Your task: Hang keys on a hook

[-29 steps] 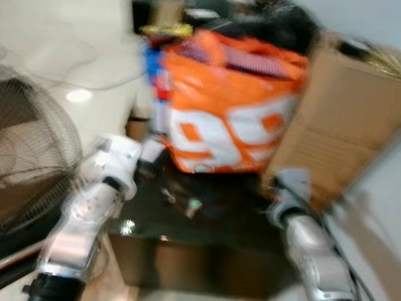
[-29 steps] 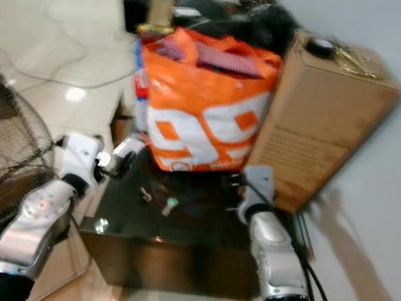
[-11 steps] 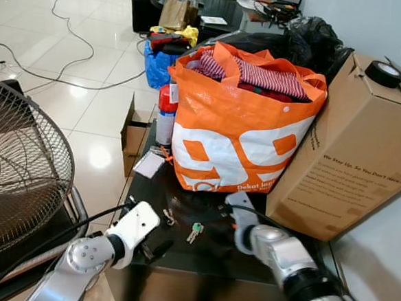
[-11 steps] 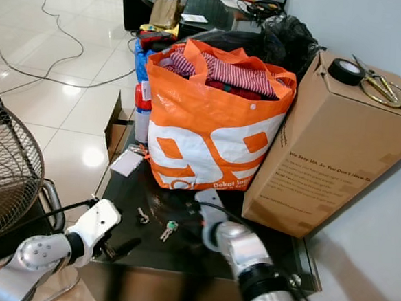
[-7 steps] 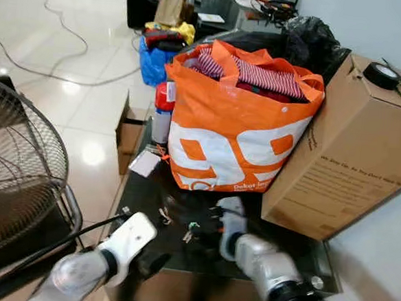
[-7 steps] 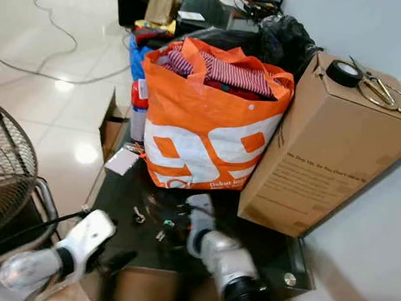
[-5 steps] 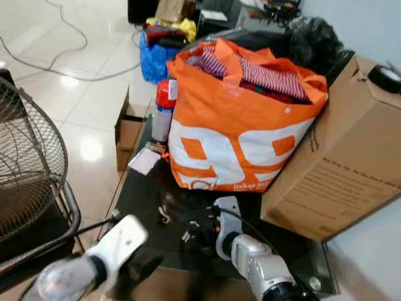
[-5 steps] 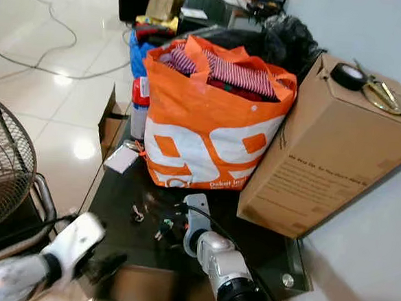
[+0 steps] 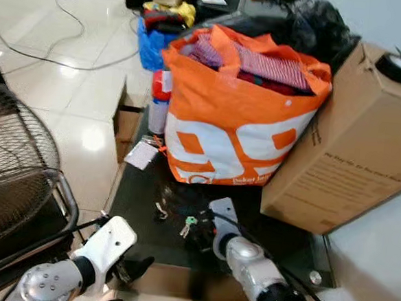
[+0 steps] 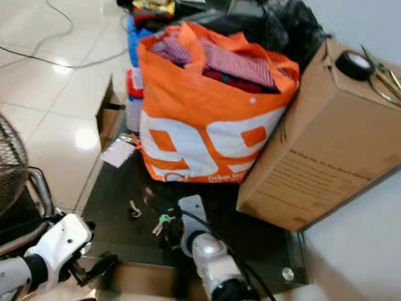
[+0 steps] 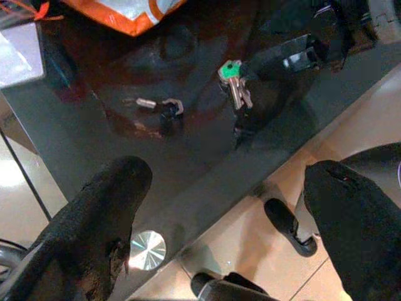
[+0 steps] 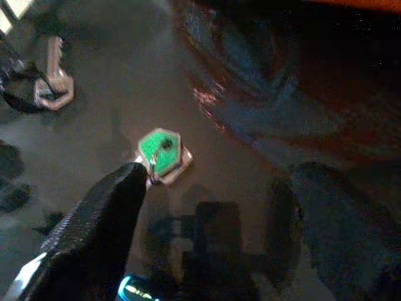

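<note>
A bunch of keys with a green cap lies flat on the black glass table, in front of the orange bag. My right gripper hovers open just over it, with one fingertip right beside the green cap and the other well off to the side. In the head view this gripper sits just right of the keys. A second single key on a dark ring lies a little to the left. My left gripper is open, low at the table's front edge.
A stuffed orange bag and a large cardboard box crowd the back of the table. A white tag lies at its left edge. A wire fan guard stands to the left, over the tiled floor.
The camera has shifted downward. My right gripper has come down to the green-capped keys. My left arm has sunk to the table's front edge.
</note>
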Controlling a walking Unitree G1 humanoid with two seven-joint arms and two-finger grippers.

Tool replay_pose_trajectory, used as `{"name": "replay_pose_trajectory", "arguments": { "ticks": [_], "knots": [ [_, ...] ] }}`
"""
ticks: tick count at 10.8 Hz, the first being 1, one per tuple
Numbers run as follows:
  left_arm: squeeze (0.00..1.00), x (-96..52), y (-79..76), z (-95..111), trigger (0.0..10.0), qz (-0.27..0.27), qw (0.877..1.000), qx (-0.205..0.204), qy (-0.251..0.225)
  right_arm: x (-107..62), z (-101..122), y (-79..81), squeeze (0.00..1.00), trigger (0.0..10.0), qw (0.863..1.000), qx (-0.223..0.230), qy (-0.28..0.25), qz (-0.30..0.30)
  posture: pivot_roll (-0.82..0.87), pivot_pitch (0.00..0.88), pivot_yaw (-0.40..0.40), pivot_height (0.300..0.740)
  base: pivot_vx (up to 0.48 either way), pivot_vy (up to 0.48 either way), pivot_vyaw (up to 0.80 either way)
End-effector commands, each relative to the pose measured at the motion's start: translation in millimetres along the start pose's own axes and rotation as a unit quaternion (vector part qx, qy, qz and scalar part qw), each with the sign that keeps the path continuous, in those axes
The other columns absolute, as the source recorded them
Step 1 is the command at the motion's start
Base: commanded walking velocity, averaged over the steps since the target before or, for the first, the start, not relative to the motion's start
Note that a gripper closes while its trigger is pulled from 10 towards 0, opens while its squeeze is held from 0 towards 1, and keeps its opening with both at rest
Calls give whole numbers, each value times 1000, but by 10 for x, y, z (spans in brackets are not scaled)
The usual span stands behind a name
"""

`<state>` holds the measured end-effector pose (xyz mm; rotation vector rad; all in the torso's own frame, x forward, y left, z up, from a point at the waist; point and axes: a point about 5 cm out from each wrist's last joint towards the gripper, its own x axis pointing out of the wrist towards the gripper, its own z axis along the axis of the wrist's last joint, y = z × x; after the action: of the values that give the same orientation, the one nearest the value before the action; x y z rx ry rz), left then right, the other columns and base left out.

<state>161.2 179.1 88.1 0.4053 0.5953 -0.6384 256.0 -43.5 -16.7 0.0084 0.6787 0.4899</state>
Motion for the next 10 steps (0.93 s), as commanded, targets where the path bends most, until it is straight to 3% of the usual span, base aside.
{"name": "replay_pose_trajectory", "arguments": {
  "ticks": [1, 2, 3, 5, 7, 9, 10],
  "knots": [
    [0, -7, -44, 16, 10000, -13, 1000, -1, -2, 28, -66, 337, 0, 3843, 998, 32, -3, 53, 40, 126, -145, 740, 0, 0, 0],
    [0, 7, -61, 19, 10000, -16, 1000, -3, -3, 27, -31, 397, 0, 5451, 996, 44, -16, 80, 35, 124, -144, 740, 0, 0, 0],
    [0, 18, -72, 43, 10000, -18, 1000, -6, -5, 23, 14, 445, 0, 10000, 992, 61, -39, 104, 35, 121, -144, 740, 0, 0, 0],
    [0, 18, -59, 48, 10000, -17, 1000, -6, -4, 14, 36, 511, 0, 10000, 988, 65, -56, 131, 40, 121, -146, 740, 0, 0, 0],
    [0, 19, -54, 35, 10000, -17, 1000, -4, 0, 8, -9, 595, 0, 10000, 986, 37, -45, 159, 44, 123, -149, 740, 0, 0, 0],
    [0, 22, -53, 33, 10000, -18, 1000, -5, 1, 11, -135, 627, 0, 4706, 989, -16, -13, 148, 45, 122, -149, 740, 0, 0, 0],
    [0, 23, -47, 28, 10000, -16, 1000, -5, 2, 22, -192, 587, 0, 2549, 993, -30, 8, 115, 45, 122, -149, 740, 0, 0, 0]
  ]
}}
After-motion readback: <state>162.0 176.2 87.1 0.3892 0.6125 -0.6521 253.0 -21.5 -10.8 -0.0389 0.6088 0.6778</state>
